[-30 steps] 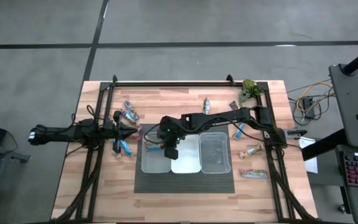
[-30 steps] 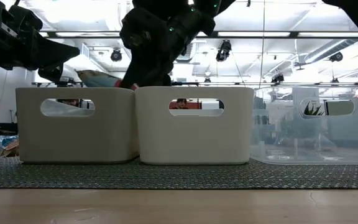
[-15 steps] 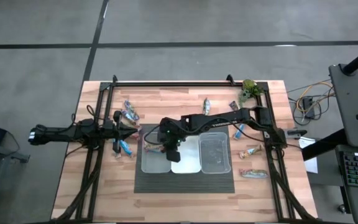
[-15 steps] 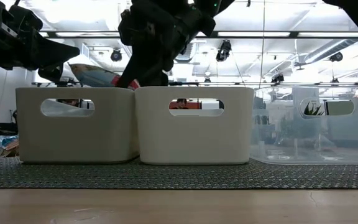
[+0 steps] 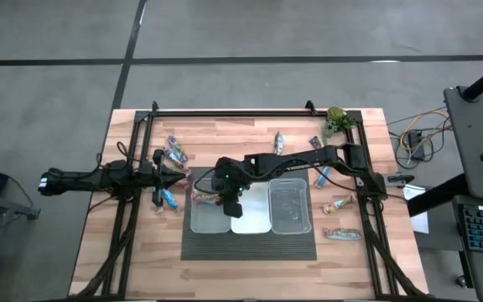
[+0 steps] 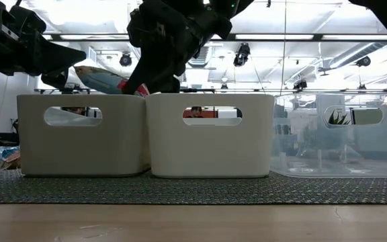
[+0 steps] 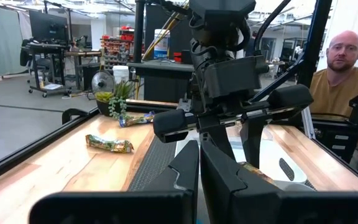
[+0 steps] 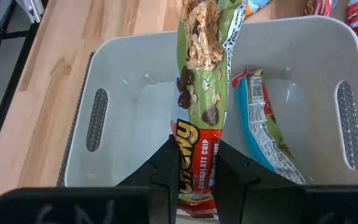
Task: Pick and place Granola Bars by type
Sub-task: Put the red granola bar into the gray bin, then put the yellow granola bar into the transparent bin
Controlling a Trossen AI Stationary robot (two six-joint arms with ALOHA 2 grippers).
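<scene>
My right gripper (image 5: 225, 199) hangs over the left white bin (image 5: 196, 220) and is shut on a granola bar (image 8: 201, 62) in a green and red wrapper. In the low view the bar (image 6: 99, 77) sticks out sideways just above that bin's rim (image 6: 79, 97). A second bar (image 8: 263, 134), in a blue and silver wrapper, lies inside the bin, leaning on its wall. My left gripper (image 5: 181, 178) waits shut at the table's left, pointing level toward the bins, with nothing in it. My right gripper pinches the bar's red end (image 8: 194, 149) between its two fingers. The fingers slant down from the table's right side and lie along the bar. The bar is lifted clear over the left bin, with its green end (image 8: 204, 25) reaching out beyond the fingertips.
A middle white bin (image 5: 250, 211) and a clear bin (image 5: 290, 206) stand on the same dark mat (image 5: 250, 247). Several loose bars lie on the wood, at far left (image 5: 174, 151) and at the right (image 5: 342, 234). A green plant (image 5: 335, 122) sits at the far right corner. A person (image 7: 347, 62) sits beyond the table.
My right gripper has stayed over the left bin and tipped a little. The bar's free end has risen slightly above the bin's rim.
</scene>
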